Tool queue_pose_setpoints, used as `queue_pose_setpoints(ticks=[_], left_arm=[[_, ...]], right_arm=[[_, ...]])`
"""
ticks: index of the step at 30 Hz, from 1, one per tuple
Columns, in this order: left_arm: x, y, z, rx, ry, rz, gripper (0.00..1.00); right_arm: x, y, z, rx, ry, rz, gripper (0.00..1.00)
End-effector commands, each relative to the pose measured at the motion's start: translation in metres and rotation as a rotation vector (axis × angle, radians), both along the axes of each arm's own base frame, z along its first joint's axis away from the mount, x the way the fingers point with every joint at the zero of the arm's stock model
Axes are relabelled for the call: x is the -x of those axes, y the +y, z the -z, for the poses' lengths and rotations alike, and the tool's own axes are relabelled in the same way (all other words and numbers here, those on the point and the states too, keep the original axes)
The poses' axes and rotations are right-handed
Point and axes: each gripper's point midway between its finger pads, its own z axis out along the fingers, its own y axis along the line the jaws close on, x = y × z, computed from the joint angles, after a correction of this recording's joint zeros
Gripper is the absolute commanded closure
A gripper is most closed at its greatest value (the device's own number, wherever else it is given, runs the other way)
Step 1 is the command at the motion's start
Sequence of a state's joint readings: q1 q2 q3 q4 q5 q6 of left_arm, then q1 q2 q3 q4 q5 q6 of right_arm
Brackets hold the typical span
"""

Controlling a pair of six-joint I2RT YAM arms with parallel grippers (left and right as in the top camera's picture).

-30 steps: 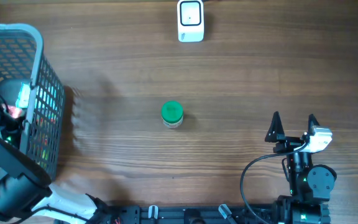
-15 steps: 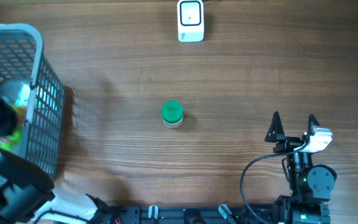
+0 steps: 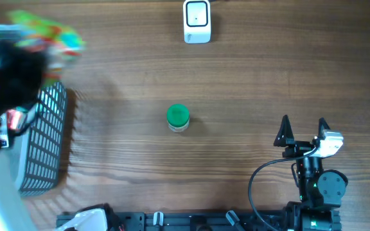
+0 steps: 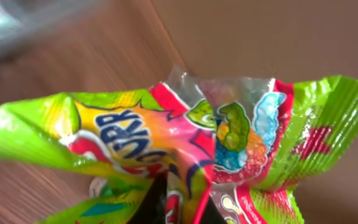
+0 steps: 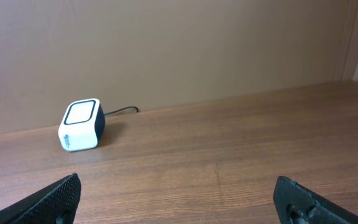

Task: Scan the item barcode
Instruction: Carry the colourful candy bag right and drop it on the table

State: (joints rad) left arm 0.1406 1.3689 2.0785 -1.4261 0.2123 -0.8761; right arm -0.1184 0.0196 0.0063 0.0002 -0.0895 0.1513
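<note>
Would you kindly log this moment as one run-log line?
left hand: shut on candy bag, above basket | right hand: open, empty | scanner: far from bag | scan: not yet done

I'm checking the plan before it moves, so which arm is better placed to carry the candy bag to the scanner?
Left. The left gripper is shut on the candy bag, held off the table. The right gripper is open and empty, well away from the bag and no closer to the scanner.
</note>
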Motion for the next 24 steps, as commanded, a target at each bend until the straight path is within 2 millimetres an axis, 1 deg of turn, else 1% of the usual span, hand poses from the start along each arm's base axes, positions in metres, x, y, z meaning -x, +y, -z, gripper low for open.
queue_pose_setpoints(ticks=[1,4,5,6,7,9,11,13,16,19,20,21,24], left_arm=[[-0.023,-0.07,0.031,-0.22,0.058,0.168,0.96],[-0.038,-0.142,0.076,-0.365,0.124,0.348,0.96],[-0.043,-0.177,0.099,-0.412,0.144,0.458,0.96],[-0.046,-0.207,0.122,-0.442,0.172,0.532,0.96],[-0.049,-0.231,0.143,-0.459,0.197,0.58,0.96],[-0.055,-0.266,0.173,-0.479,0.221,0.636,0.96],[-0.062,-0.305,0.213,-0.485,0.243,0.696,0.96],[-0.063,-0.331,0.245,-0.464,0.276,0.749,0.96],[-0.058,-0.361,0.296,-0.423,0.353,0.829,0.96],[-0.044,-0.37,0.337,-0.421,0.45,0.866,0.96],[-0.038,-0.37,0.346,-0.423,0.484,0.859,0.96],[-0.034,-0.371,0.349,-0.427,0.498,0.861,0.96],[-0.027,-0.373,0.35,-0.436,0.51,0.832,0.96]], right_arm=[[0.0,0.003,-0.001,0.018,-0.005,-0.016,0.0],[0.0,0.003,-0.001,0.019,-0.005,-0.016,0.0],[0.0,0.003,-0.001,0.019,-0.005,-0.016,0.0],[0.0,0.003,-0.001,0.019,-0.005,-0.016,0.0],[0.0,0.003,-0.001,0.019,-0.005,-0.016,0.0],[0.0,0.003,-0.001,0.018,-0.005,-0.016,0.0],[0.0,0.003,-0.001,0.019,-0.005,-0.016,0.0],[0.0,0.003,-0.001,0.018,-0.005,-0.016,0.0],[0.0,0.003,-0.001,0.019,-0.005,-0.016,0.0],[0.0,0.003,-0.001,0.018,-0.005,-0.016,0.0],[0.0,0.003,-0.001,0.019,-0.005,-0.016,0.0],[0.0,0.003,-0.001,0.018,-0.005,-0.016,0.0],[0.0,0.003,-0.001,0.019,-0.005,-0.016,0.0]])
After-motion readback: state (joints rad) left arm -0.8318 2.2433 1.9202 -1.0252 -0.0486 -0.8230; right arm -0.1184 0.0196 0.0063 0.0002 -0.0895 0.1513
